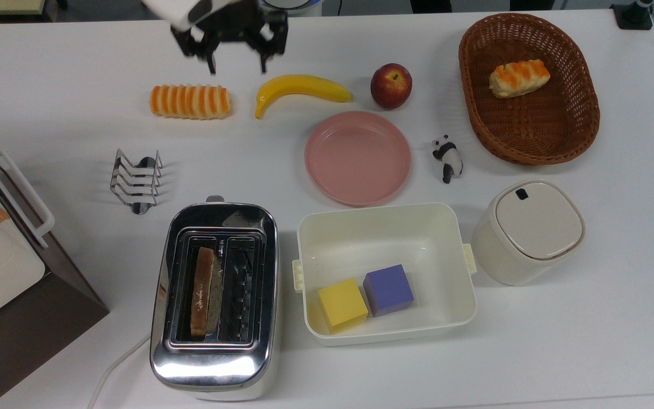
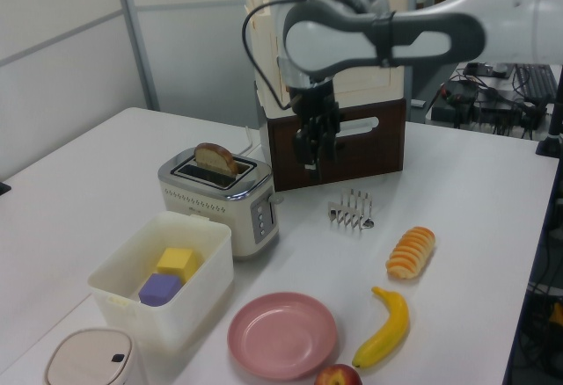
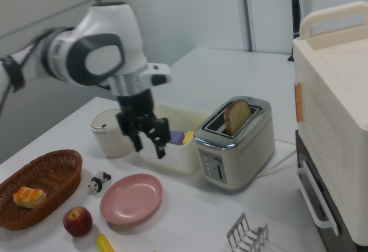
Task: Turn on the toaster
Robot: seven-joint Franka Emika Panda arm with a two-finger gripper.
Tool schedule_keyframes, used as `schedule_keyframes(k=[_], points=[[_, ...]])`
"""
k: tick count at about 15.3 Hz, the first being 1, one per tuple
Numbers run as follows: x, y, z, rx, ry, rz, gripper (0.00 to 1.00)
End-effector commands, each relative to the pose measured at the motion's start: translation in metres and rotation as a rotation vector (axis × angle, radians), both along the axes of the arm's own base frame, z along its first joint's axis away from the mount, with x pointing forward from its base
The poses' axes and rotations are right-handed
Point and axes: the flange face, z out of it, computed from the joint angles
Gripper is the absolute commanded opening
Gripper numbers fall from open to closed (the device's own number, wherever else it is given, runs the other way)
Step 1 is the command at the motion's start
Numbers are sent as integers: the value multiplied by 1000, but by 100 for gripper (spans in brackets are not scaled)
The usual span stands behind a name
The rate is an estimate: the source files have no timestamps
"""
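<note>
While the toaster [image 1: 214, 295] sits at lower left, the gripper [image 1: 236, 63] hangs high at top centre, pointing down, jaws spread, empty.

The toaster [image 1: 214, 301] is a shiny chrome two-slot box with rounded corners, standing upright on the desk [image 1: 54, 113]. A bread slice [image 1: 202, 289] sticks up out of one slot; the other is empty. A white cord [image 1: 114, 363] trails from its end.
</note>
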Motion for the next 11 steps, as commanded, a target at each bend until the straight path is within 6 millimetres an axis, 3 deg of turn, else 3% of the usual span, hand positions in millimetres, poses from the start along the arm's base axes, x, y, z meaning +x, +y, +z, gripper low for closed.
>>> schedule_keyframes(k=[1,5,8,11], points=[[-50,20,20,11,-2,-17,100],[-51,19,18,11,-7,-21,100],[-50,-3,22,20,-15,-66,100],[-51,-1,21,22,-7,-70,100]])
